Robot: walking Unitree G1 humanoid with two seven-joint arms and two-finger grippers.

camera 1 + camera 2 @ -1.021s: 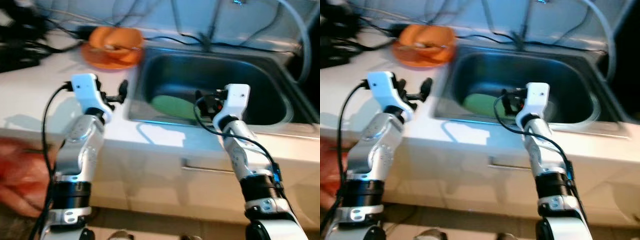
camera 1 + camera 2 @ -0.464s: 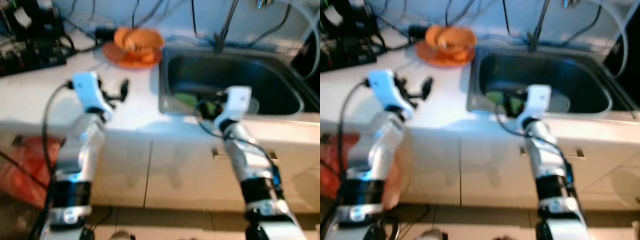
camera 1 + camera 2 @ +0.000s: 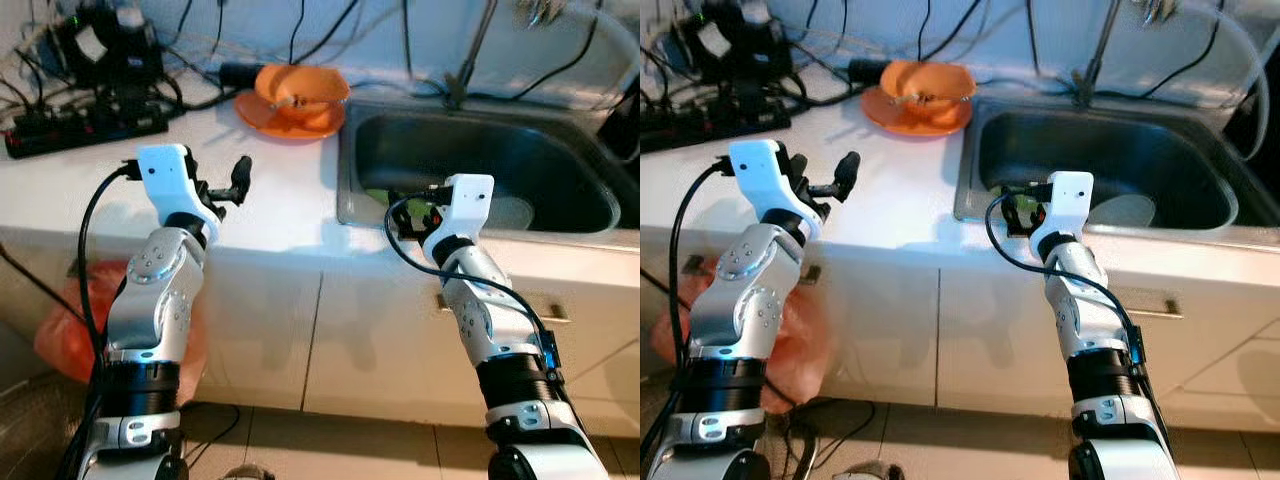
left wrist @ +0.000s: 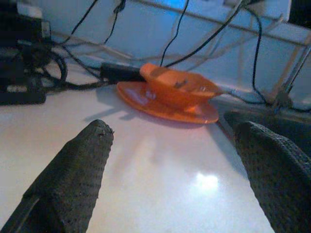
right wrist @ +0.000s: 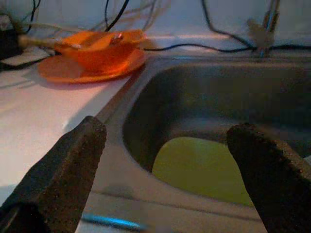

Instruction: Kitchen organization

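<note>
1. The orange bowl stands on an orange plate on the white counter, just beside the back left corner of the sink. Something thin lies inside the bowl; I cannot tell what it is.
2. I judge that the bowl and plate are light, stiff plastic, smooth and a little slippery, not likely to break. The bowl may slide on the plate if the plate is tilted.
3. The best place to hold seems to be the bowl's rim, with 1 finger inside and 1 outside. The plate lies flat on the counter, so its thin edge would be hard to take hold of.
4. A yellow-green plate lies flat on the floor of the sink, near its left wall. A pale round thing lies further right in the sink; what it is I cannot say. Both are probably wet and slippery.
5. The left gripper is over the counter, to the left of the sink and well apart from the orange bowl. Its fingers are spread wide and hold nothing.
6. The right gripper is at the front left edge of the sink, pointing into it. Its fingers are also spread and empty.
7. Black cables and a power strip lie at the back of the counter, left of the sink. A tap stands behind the sink.
</note>
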